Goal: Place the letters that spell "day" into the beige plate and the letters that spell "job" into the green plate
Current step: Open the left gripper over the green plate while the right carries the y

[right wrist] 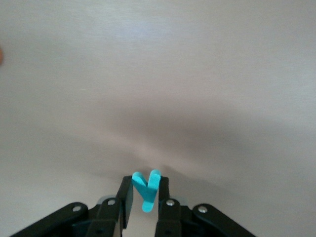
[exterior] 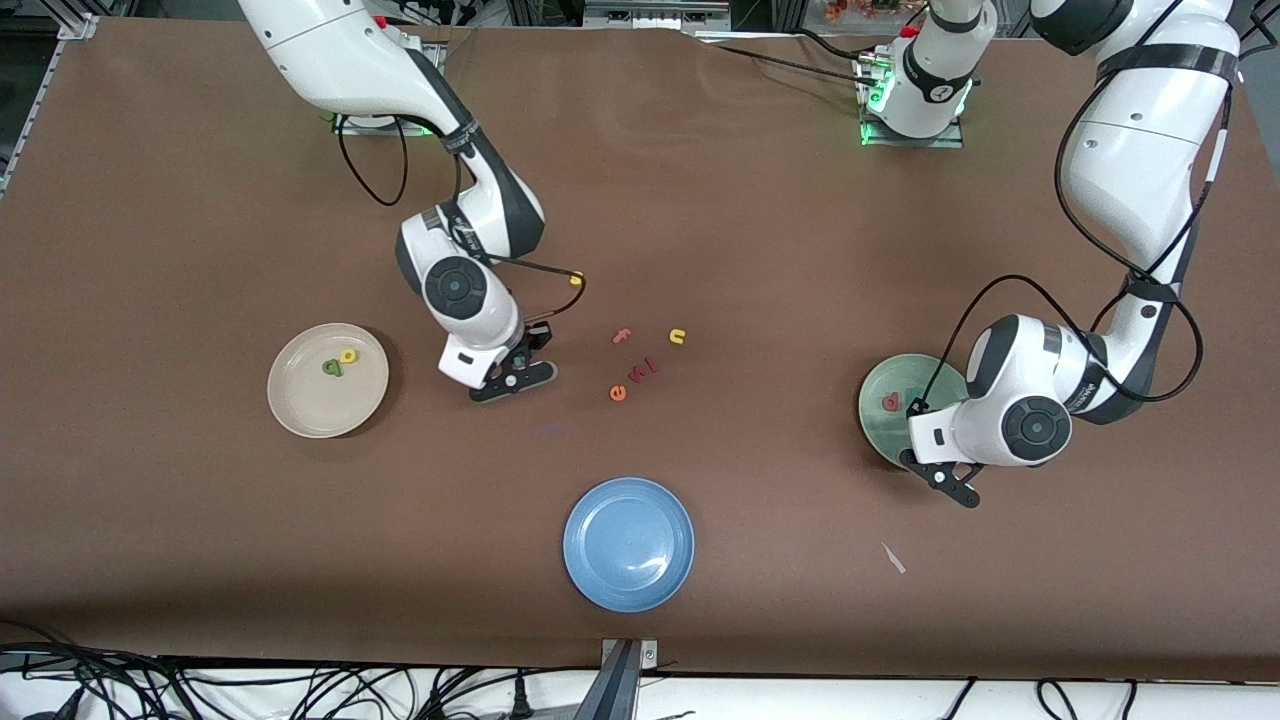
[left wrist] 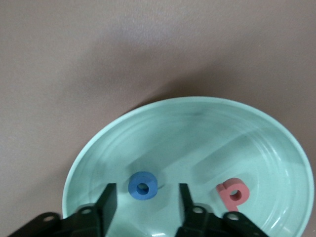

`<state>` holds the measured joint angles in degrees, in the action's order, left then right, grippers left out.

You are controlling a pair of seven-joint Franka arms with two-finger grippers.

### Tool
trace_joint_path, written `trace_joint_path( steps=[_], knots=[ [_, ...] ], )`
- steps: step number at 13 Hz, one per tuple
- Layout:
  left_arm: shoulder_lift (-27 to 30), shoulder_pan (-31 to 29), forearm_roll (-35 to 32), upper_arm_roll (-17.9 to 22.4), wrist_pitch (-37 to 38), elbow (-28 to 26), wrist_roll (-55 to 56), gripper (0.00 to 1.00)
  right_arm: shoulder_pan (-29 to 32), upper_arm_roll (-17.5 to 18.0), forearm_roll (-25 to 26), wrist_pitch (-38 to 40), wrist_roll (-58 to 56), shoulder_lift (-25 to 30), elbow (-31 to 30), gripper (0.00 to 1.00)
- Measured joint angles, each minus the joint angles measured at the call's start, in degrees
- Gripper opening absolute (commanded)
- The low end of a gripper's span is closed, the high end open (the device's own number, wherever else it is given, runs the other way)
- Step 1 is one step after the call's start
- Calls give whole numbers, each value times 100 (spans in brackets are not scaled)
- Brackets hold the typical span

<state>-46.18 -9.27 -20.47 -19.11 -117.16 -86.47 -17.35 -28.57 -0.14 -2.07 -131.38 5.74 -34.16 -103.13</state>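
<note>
My left gripper hangs open low over the green plate. A blue ring-like o lies in the plate between the fingertips, touching neither. A pinkish-red b lies beside it in the same plate. Over bare table between the beige plate and the loose letters, my right gripper is shut on a teal y. The beige plate holds a green a and a yellow d.
Loose letters lie mid-table: a pink f, a yellow u, an orange e and small red pieces. A blue plate sits nearest the front camera. A white scrap lies near the green plate.
</note>
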Motion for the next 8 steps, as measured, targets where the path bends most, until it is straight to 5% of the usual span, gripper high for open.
trace_joint_path(
  steps=[8],
  knots=[
    [990, 21, 11, -897, 1647, 340, 29, 100, 70, -1003, -2, 805, -1914, 354, -21, 10]
  ],
)
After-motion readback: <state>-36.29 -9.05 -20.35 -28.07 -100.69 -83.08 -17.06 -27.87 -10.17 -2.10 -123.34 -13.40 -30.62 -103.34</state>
